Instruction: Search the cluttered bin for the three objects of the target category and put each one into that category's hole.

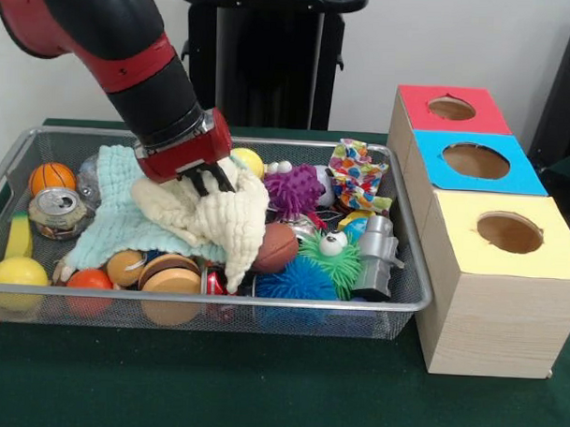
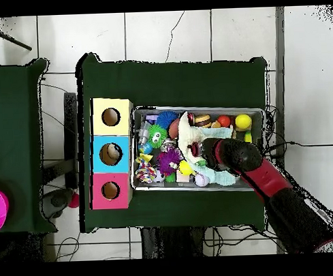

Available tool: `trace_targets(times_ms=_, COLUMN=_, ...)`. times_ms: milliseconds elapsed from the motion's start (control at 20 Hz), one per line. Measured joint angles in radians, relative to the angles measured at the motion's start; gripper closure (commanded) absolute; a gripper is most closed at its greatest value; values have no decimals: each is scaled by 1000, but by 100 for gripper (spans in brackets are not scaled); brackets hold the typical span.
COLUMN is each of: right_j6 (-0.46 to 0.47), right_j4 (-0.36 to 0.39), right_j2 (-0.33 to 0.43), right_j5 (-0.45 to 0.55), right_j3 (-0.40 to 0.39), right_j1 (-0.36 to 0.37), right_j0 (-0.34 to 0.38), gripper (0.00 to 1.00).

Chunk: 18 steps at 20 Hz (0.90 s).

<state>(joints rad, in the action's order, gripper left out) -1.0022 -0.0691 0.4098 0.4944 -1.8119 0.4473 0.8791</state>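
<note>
The wire mesh bin (image 1: 207,295) is full of toys; it also shows in the overhead view (image 2: 195,107). My gripper (image 1: 208,180) is down in the bin's middle, shut on a bunched cream cloth (image 1: 224,221) that hangs from its black fingers. In the overhead view the gripper (image 2: 195,150) sits over the same cream cloth (image 2: 188,132). A light blue cloth (image 1: 116,222) lies under it. The blue-panelled hole (image 1: 475,160) is the middle one of the wooden box (image 1: 487,314), right of the bin; it also shows in the overhead view (image 2: 110,153).
Around the cloth lie a purple spiky ball (image 1: 293,188), a green spiky toy with eyes (image 1: 332,255), a blue spiky ball (image 1: 297,281), a grey robot toy (image 1: 377,254), a brown football (image 1: 276,248), a toy burger (image 1: 170,277), a can (image 1: 58,208) and an orange basketball (image 1: 52,177).
</note>
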Motion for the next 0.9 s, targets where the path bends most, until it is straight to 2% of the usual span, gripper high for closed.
trace_targets(times_ms=200, right_j6=0, right_j4=83, right_j2=-58, right_j5=-52, right_j3=2, right_j1=33, right_j0=-76, gripper=100)
trace_targets(times_ms=450, right_j6=0, right_j4=160, right_j2=-90, right_j5=-120, right_j3=2, right_j1=78, right_j0=-173, gripper=100)
trace_targets(times_ms=600, right_j6=0, right_j4=183, right_j2=-97, right_j5=-126, right_j3=1, right_j1=90, right_j0=-200, gripper=100)
trace_targets(times_ms=900, right_j6=0, right_j4=198, right_j2=-109, right_j5=-126, right_j3=2, right_j1=99, right_j0=-211, gripper=100)
